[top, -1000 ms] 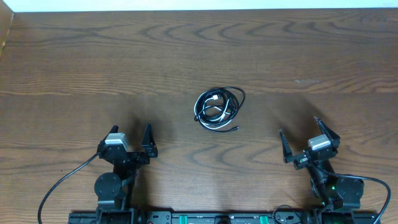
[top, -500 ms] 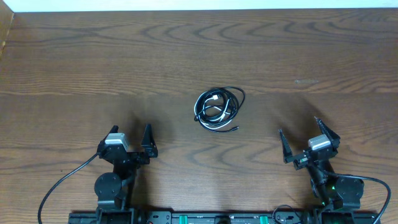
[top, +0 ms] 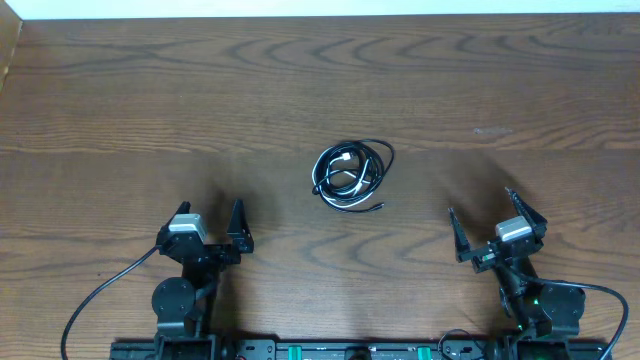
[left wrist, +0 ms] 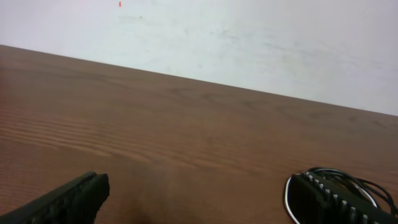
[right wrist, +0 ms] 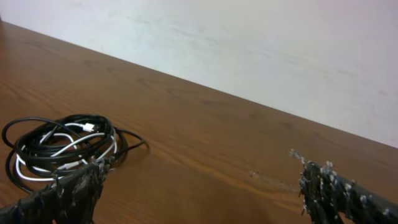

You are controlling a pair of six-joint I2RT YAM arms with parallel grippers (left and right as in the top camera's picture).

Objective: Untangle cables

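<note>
At the near edge of the worktop (top: pixel 150 100), close to my bases, both end effectors are released and carry nothing. The left end effector (top: pixel 211 216) has its jaws spread wide, and the right end effector (top: pixel 484 214) is just as wide. Neither touches anything.

Further out, roughly midway between the two, lie the cables (top: pixel 350 172). They are wound together in one small flat coil on the wood, well apart from both sets of fingers. Black cords make the outer rings and a white cable (right wrist: pixel 67 145) threads through the middle. One black tail (top: pixel 375 207) pokes out on the coil's near-right side, and my right wrist view shows a single black loop (right wrist: pixel 133 147) bulging loose off its flank.

I judge the step in hand to be the first reach and pick. To do it well I should bring both arms in from above and take one strand each rather than pinching the whole bundle. The right can take the loose tail or free loop, while the left pins the opposite rim. Closing on a crossing would likely tighten the tangle. Thin cord lying flat calls for fingertips almost brushing the wood, then a slow draw outward.

Beyond the coil only wood grain shows, up to the pale wall (right wrist: pixel 249 43).
</note>
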